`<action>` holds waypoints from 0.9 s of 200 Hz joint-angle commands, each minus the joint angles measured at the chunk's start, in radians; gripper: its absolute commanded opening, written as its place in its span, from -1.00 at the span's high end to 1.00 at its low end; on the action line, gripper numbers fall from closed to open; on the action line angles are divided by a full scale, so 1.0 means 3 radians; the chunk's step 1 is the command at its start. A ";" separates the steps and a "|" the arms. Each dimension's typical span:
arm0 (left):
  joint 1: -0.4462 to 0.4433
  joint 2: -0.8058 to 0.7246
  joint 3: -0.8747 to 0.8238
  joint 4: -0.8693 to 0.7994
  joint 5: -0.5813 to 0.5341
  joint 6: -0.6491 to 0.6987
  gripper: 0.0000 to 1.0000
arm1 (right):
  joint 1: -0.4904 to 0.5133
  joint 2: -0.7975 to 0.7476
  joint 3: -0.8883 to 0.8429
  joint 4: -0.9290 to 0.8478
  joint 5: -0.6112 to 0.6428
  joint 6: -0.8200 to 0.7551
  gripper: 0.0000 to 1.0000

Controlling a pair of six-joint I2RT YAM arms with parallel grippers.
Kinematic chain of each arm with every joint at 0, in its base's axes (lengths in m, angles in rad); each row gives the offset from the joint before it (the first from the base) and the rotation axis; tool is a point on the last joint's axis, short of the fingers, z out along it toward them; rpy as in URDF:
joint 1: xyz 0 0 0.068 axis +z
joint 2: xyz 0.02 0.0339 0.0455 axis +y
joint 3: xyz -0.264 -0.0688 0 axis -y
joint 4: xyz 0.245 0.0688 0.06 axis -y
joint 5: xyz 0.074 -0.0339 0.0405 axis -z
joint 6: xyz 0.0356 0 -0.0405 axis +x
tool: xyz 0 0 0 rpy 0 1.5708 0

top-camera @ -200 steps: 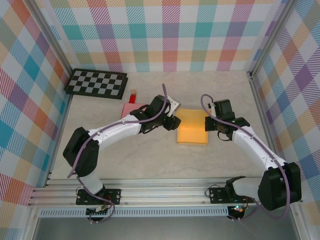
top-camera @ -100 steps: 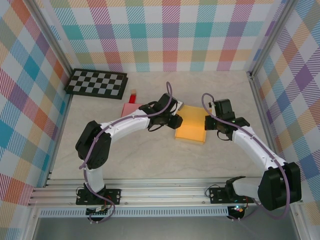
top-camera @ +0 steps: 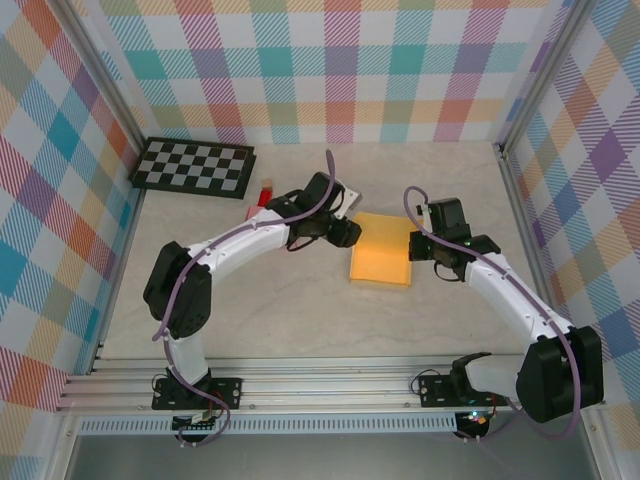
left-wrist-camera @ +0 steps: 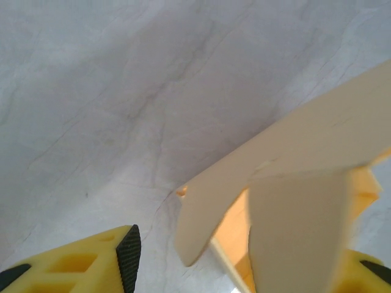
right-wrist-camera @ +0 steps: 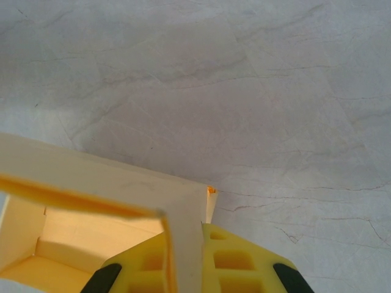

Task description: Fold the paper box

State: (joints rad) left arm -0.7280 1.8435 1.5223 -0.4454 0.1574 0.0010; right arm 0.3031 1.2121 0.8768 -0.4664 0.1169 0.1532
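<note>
My right claw [right-wrist-camera: 185,247] clamped the paper box [top-camera: 382,252] wall, forearm angled inward; my left claw [left-wrist-camera: 244,262] (elbow crooked) gaped.

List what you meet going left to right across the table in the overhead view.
checkerboard → small red item → left claw → orange paper box → right claw, clamped on the box's right edge

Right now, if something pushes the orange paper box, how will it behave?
The paper box is probably light and slides easily: thin card on a smooth table. Its flap looks floppy, likely bending before the box moves. Hollow, it may crush if squeezed.
</note>
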 commanded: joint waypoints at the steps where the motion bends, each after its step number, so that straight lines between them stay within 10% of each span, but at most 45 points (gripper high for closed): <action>1: -0.0016 0.0116 0.0131 -0.0052 0.0250 0.0008 0.34 | 0.0025 -0.0085 0.0023 -0.0051 -0.0038 -0.0007 1.00; 53: -0.0075 0.0186 0.0140 0.0119 0.0006 -0.0672 0.98 | 0.0064 -0.0229 -0.0189 0.0285 -0.0027 0.0282 1.00; 110: -0.0301 -0.0061 -0.0235 0.0739 -0.0714 -0.1909 1.00 | 0.0277 -0.0438 -0.0623 0.0956 0.0137 0.0801 1.00; 180: -0.0401 -0.0094 -0.0475 0.1588 -0.1320 -0.1065 1.00 | 0.0279 -0.0023 -0.0785 0.2554 0.0329 0.0364 1.00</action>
State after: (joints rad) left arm -0.8360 1.8431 1.3949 -0.1417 -0.1921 -0.4061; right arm 0.3794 1.1400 0.6086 0.0277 0.2253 0.3210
